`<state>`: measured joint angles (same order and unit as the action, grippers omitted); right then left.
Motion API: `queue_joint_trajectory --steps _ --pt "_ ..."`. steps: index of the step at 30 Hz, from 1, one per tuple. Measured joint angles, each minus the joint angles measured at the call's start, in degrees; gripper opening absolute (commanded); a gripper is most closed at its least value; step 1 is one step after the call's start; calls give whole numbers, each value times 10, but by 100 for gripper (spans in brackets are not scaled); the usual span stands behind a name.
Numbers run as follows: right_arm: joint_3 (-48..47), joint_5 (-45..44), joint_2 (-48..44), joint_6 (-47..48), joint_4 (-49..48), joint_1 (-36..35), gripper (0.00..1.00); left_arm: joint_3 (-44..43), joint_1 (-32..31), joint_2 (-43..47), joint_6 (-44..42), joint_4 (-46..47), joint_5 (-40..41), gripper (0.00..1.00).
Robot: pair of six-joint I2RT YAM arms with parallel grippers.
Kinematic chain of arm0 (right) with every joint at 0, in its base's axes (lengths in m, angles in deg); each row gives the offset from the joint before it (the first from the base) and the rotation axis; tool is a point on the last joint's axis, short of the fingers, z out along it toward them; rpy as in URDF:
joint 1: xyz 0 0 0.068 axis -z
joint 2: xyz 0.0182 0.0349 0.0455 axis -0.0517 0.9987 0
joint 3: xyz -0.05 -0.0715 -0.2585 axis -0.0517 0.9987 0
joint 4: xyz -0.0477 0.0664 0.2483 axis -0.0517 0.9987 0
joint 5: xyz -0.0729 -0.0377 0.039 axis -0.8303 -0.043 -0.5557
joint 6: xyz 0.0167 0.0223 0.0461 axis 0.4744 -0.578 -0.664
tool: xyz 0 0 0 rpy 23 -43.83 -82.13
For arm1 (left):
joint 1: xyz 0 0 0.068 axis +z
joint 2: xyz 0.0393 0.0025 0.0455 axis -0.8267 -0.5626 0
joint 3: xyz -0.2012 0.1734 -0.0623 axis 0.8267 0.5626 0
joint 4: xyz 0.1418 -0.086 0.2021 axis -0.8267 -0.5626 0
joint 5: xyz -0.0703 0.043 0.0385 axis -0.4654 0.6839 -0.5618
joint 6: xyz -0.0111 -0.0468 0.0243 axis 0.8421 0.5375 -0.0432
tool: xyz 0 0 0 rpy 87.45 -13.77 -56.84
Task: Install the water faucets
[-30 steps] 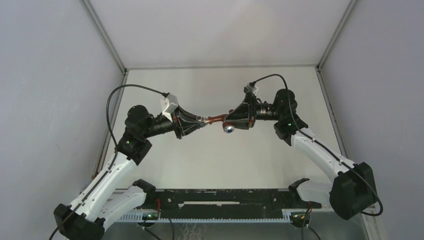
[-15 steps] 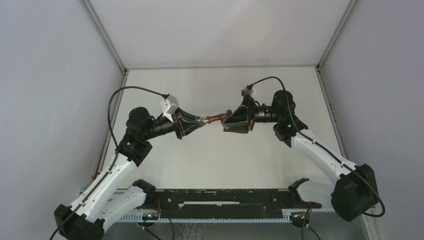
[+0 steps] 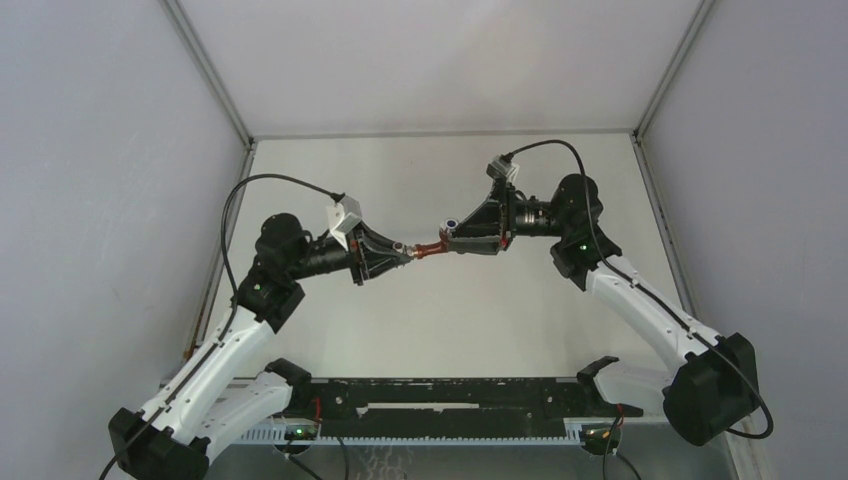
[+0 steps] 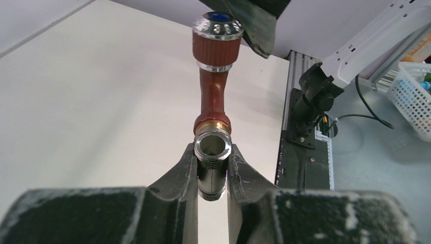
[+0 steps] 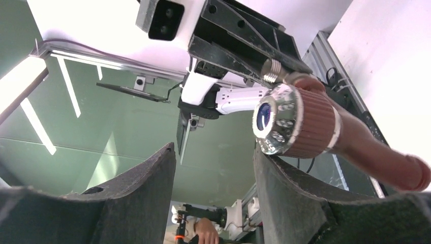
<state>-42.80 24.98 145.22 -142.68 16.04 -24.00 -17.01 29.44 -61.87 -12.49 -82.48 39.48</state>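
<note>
Reddish-brown faucet and silvery fitting meet end to end in the air above the middle of the worktop, well apart from every edge. The left hand is clenched on the fitting, one finger on each side of it. The faucet's brass-coloured collar sits against the fitting's far rim. The right hand is released. Its fingers stand wider than the ribbed knob, which lies against one finger only, with a clear gap to the other. Since nothing grips the faucet itself, the joint with the fitting seems to carry at least part of it, so the two pieces are probably mated. How deep the thread has gone cannot be told from these views. What looks left is turning the faucet further home, if it needs it, and mounting the joined piece, though no mount for it is visible. By count: one faucet, one fitting, two hands. No second faucet shows anywhere.
</note>
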Motion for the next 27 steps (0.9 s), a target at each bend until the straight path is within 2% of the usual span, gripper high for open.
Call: queue_joint_trajectory --steps 8,17,21,27 --pt "-16 -18 31 23 0 2 66 0 0 0 1 -2 -30 0" --pt "-66 -52 95 115 83 10 66 0 -6 -2 2 -2 -63 0" --pt "-75 -55 94 160 124 14 68 0 -7 -2 3 -2 -70 0" --pt "-76 -82 56 238 196 39 76 -3 -7 -3 23 -2 -78 0"
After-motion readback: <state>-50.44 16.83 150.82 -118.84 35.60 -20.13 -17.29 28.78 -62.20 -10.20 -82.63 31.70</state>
